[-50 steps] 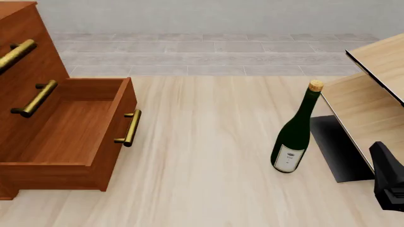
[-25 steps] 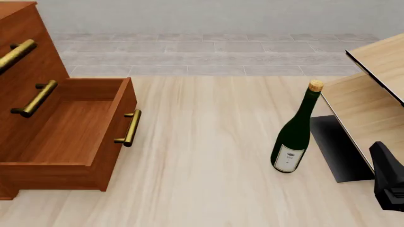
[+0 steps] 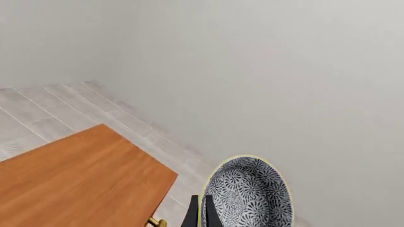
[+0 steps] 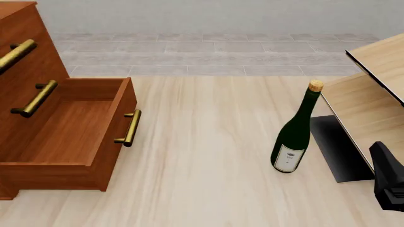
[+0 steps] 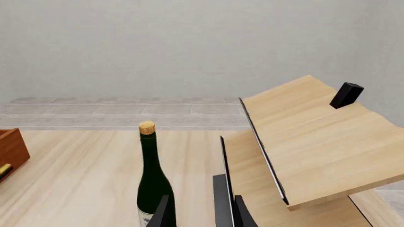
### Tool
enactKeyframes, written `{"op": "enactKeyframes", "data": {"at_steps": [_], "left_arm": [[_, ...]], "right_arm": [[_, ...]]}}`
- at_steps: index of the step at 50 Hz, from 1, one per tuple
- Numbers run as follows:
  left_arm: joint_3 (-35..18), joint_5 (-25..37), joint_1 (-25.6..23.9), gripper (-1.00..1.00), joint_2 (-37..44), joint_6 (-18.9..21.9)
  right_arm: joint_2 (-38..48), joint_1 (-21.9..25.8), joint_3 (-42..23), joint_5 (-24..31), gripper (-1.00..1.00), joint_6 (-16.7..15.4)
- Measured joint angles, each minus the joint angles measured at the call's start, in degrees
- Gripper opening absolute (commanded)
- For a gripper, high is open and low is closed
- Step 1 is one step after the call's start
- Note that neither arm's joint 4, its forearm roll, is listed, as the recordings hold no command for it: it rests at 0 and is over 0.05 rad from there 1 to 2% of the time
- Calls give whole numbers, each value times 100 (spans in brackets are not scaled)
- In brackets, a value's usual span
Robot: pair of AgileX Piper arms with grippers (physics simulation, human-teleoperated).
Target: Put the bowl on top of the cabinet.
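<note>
The bowl, white with a grey-blue speckled pattern, hangs in the air in the left wrist view. My left gripper is shut on its rim. The flat reddish-brown top of the cabinet lies below and to one side of the bowl, without touching it. In the front view the cabinet stands at the far left with its lowest drawer pulled out and empty. The bowl and the left gripper are out of that view. My right gripper is open and empty, low at the right, to the right of the wine bottle.
A dark green wine bottle with a cork stands upright right of centre. A pale light-wood unit with black edges fills the right side. Part of the right arm shows at the lower right corner. Brass bar handles stick out from the drawers.
</note>
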Motion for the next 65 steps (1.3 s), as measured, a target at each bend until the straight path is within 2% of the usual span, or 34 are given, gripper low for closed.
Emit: {"op": "enactKeyframes", "data": {"at_steps": [15, 30, 65], "left_arm": [[318, 368, 916, -100, -14, -259], [350, 598, 1479, -100, -10, -353], [635, 624, 1619, -100, 426, -665]], "right_arm": [[0, 0, 0, 0, 100, 0], [0, 0, 0, 0, 100, 0], [0, 0, 0, 0, 100, 0]]}}
